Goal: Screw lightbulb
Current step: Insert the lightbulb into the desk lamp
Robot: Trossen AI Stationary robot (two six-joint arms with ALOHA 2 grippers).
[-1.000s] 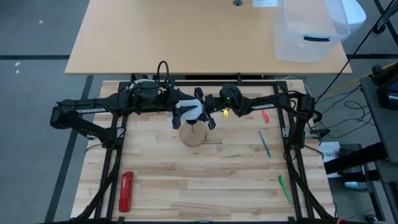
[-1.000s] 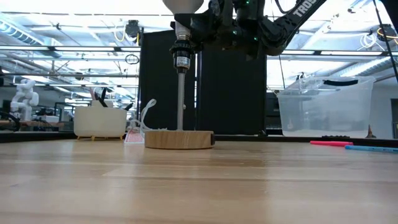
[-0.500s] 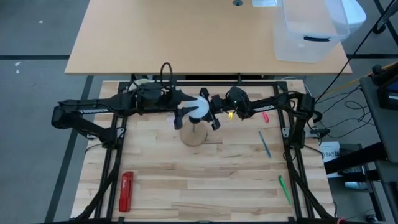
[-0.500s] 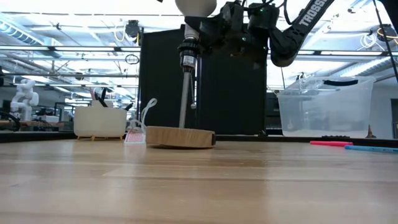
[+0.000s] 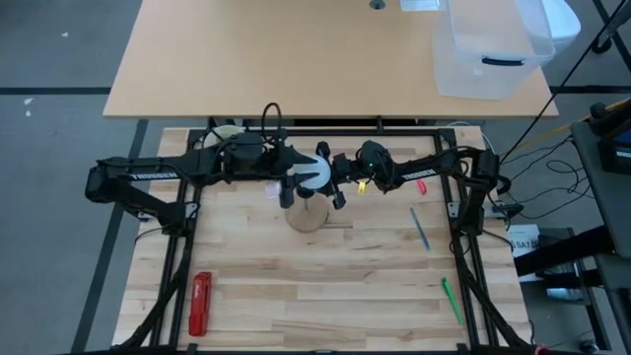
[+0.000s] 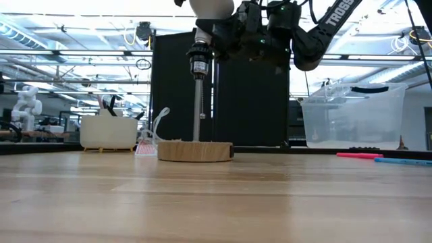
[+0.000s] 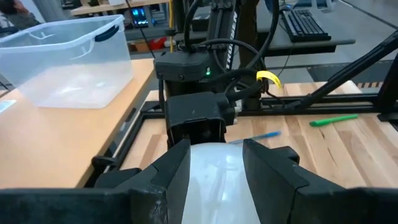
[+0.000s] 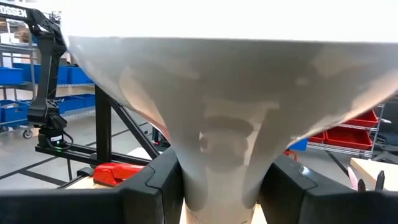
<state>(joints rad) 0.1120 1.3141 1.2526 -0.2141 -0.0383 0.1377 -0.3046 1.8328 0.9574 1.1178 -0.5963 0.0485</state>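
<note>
Fingers of both grippers close on the lightbulb [image 5: 317, 170]: the left gripper [image 7: 214, 180] clasps the white dome, the right gripper [image 8: 221, 180] clamps its tapering neck. Held aloft near the middle of the desk's [image 5: 325, 296] far edge, the bulb sits atop the upright rod [image 6: 198, 108] of the round wooden base [image 6: 194, 150]. Judged step: threading the bulb in. Next, turning it while keeping the rod vertical.

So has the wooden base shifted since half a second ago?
Yes. In the low view the wooden base was tipped with its rod leaning right; now it sits flat on the table and the rod stands upright.
</note>
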